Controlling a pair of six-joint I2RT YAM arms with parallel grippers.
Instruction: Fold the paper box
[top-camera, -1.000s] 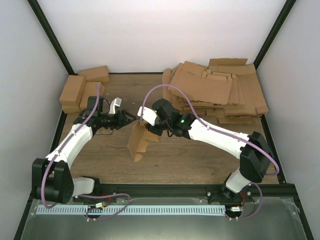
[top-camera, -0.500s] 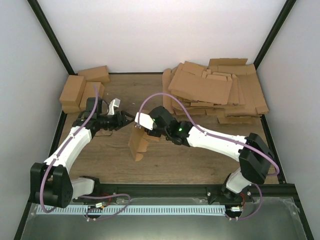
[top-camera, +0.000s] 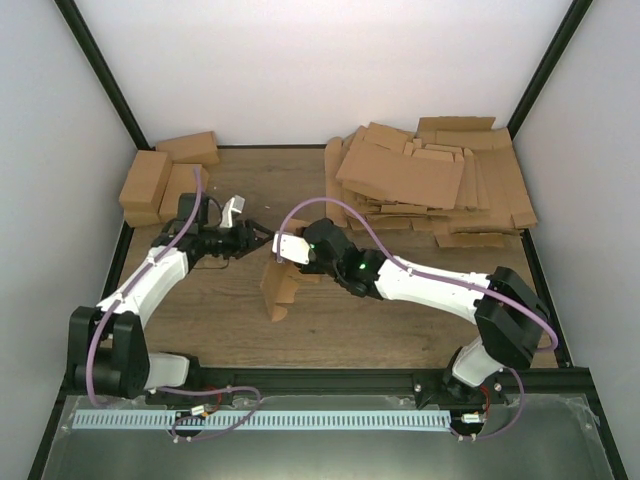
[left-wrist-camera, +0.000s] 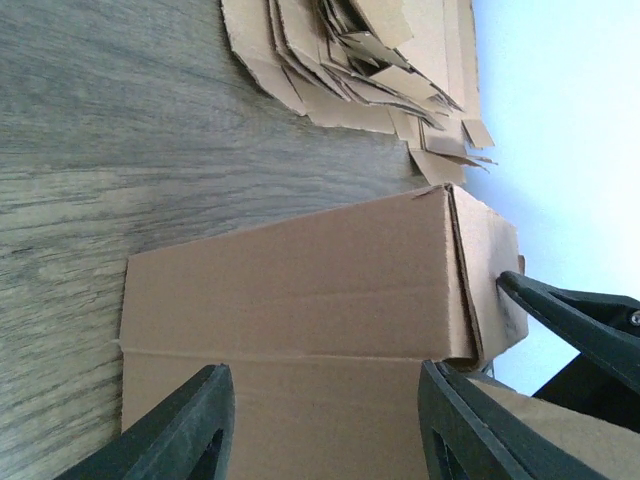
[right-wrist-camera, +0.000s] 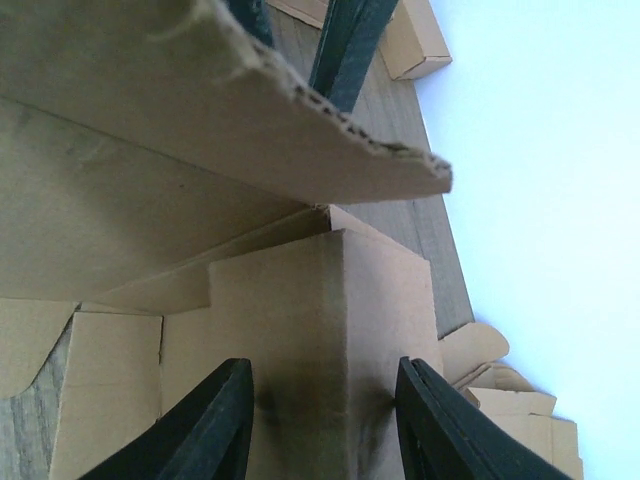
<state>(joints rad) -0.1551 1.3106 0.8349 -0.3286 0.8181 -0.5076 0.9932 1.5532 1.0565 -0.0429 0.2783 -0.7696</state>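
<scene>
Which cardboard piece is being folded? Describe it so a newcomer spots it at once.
On the table, look centre, between the left gripper and right gripper. The box stands half-folded, the right gripper holding it. Unlike the flat stack back right and finished boxes back left, it stands alone and upright.

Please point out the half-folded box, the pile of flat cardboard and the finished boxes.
half-folded box (top-camera: 272, 290): top external view, its side wall.
pile of flat cardboard (top-camera: 405, 178): top external view, the topmost sheet.
finished boxes (top-camera: 147, 182): top external view, top of the left box.
</scene>
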